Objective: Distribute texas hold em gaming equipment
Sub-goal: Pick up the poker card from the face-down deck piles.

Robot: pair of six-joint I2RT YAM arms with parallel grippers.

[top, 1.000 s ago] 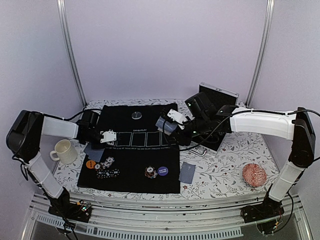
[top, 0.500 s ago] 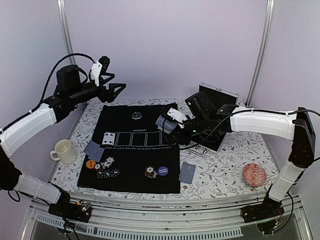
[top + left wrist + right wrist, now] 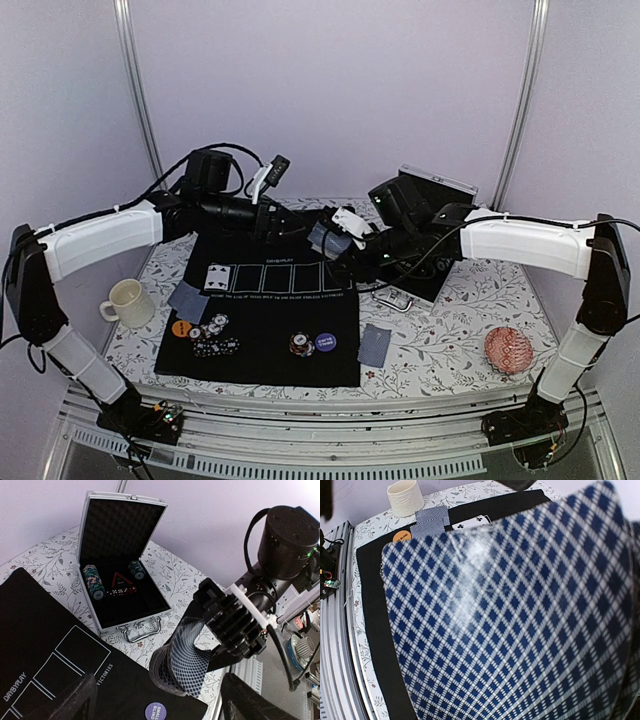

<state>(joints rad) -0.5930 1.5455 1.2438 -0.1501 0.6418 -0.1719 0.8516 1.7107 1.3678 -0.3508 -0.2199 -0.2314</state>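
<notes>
Cards first: the right gripper (image 3: 342, 236) is clamped on more than one blue-checked held card (image 3: 184, 662), up in the air over the far right part of the black mat (image 3: 260, 310). The cards are bowed a bit in the grip. On the right wrist cam one card's back fills pretty much the whole view. The left gripper (image 3: 298, 224) hangs just beside them, pointing at them. Its jaws are spread wide w/ nothing in them, and afaict it's not touching the cards.

Rest of the gear:
- The face-up card (image 3: 218, 277) sits in the leftmost printed box on the mat.
- The face-down card (image 3: 188, 300) lies across the mat's left edge, near the cream mug (image 3: 127, 302).
- The second face-down card (image 3: 375, 344) is on the flowery table (image 3: 440, 340), just right of the mat.
- The orange button (image 3: 181, 328) is at the mat's near left corner, w/ small chip stacks (image 3: 215, 335) right beside it.
- The lone chip stack (image 3: 301, 344) and the purple button (image 3: 325, 341) sit side by side at the near edge.
- The silver button (image 3: 273, 231) is at the far edge of the mat.
- The metal case (image 3: 122, 525) stands open behind the right gripper, w/ two chip rolls (image 3: 93, 581) lying inside.
- The red patterned disc (image 3: 509, 350) is off to the right, well apart from everything else.
</notes>
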